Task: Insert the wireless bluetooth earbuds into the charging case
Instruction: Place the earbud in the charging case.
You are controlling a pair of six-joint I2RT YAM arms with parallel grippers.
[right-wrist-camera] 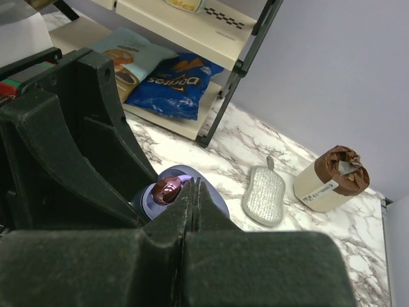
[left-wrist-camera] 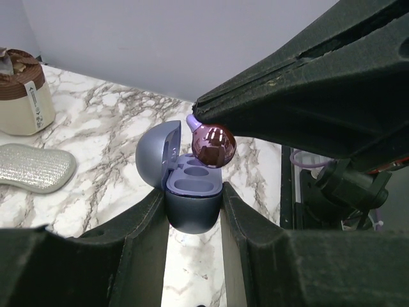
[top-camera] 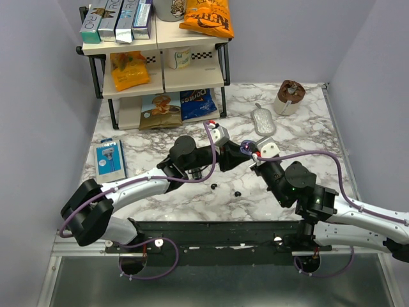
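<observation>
My left gripper [left-wrist-camera: 193,198] is shut on the dark blue charging case [left-wrist-camera: 192,217], pinching its base between both fingers. The case's lid [left-wrist-camera: 155,155] stands open to the left. A glossy dark earbud [left-wrist-camera: 214,144] with a lilac tip sits tilted over the case's far socket; the near socket is bare. My right gripper [right-wrist-camera: 195,182] is shut, and its closed tips rest against the earbud [right-wrist-camera: 166,190] from above. In the top view both grippers meet mid-table at the case [top-camera: 245,149]. Two tiny black buds [top-camera: 213,186] [top-camera: 237,192] lie on the marble nearer the arm bases.
A grey scrubbing pad [top-camera: 262,120] and a brown-topped cup [top-camera: 291,96] sit at the back right. A snack shelf [top-camera: 160,64] with a Doritos bag [top-camera: 198,102] stands at the back left. A blue packet [top-camera: 108,158] lies at the left.
</observation>
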